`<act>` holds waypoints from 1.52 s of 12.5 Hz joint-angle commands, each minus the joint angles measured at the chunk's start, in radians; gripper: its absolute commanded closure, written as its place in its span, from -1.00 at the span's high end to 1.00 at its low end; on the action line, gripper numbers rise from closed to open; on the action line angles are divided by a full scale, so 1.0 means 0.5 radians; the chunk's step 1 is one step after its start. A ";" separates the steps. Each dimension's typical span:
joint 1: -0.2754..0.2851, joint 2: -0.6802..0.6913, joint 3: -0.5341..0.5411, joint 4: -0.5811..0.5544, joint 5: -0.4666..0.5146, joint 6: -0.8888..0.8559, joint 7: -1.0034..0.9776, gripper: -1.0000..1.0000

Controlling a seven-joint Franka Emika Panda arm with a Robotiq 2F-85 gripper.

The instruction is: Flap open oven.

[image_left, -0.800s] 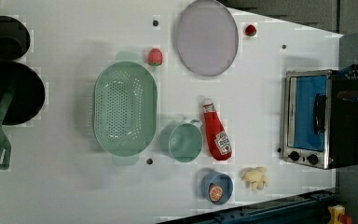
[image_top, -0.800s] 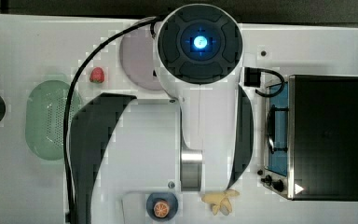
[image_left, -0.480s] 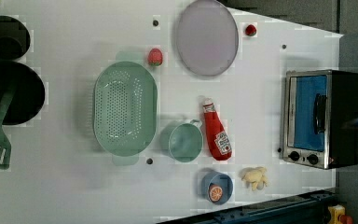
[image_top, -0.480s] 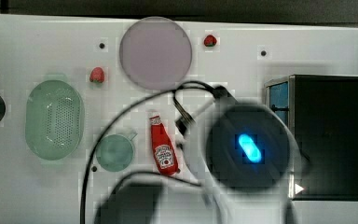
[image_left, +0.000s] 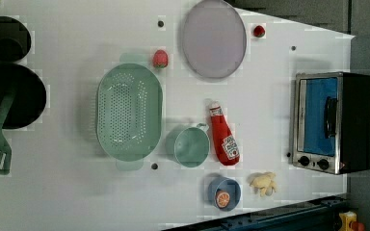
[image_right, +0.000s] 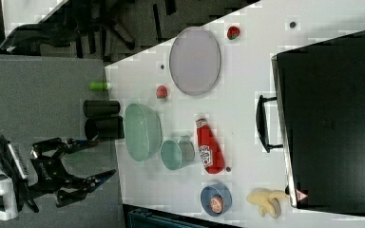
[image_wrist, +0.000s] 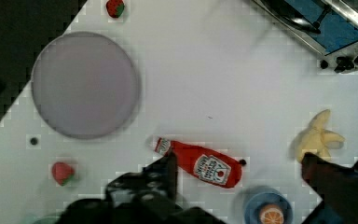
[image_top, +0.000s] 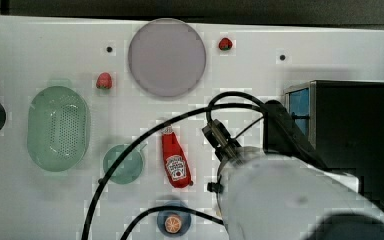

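Wrist view shows the gripper spread open and empty above the table, well apart from the boxy black oven, whose dark bar handle runs along the shut blue glass door.

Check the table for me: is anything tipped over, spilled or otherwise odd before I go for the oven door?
The ketchup bottle lies on its side beside the green cup, with no spill visible. The banana lies loose near the oven, whose door is shut and looks intact. Nothing else stands out.

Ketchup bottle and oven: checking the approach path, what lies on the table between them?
Nothing: the left view shows bare table between ketchup bottle and oven.
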 commanded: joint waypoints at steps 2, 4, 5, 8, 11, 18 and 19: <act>0.022 0.084 0.008 -0.057 0.026 -0.034 0.034 -0.09; 0.020 0.085 -0.002 -0.083 0.026 -0.035 0.028 -0.55; 0.019 0.084 -0.014 -0.104 0.026 -0.034 0.015 -0.65; 0.006 0.085 -0.087 -0.201 0.020 -0.029 -0.381 -0.65; -0.031 0.086 -0.171 -0.318 -0.137 0.047 -0.977 -0.65; -0.065 0.147 -0.461 -0.578 -0.488 0.716 -1.928 -0.65; -0.066 0.183 -0.515 -0.604 -0.487 0.822 -1.966 -0.65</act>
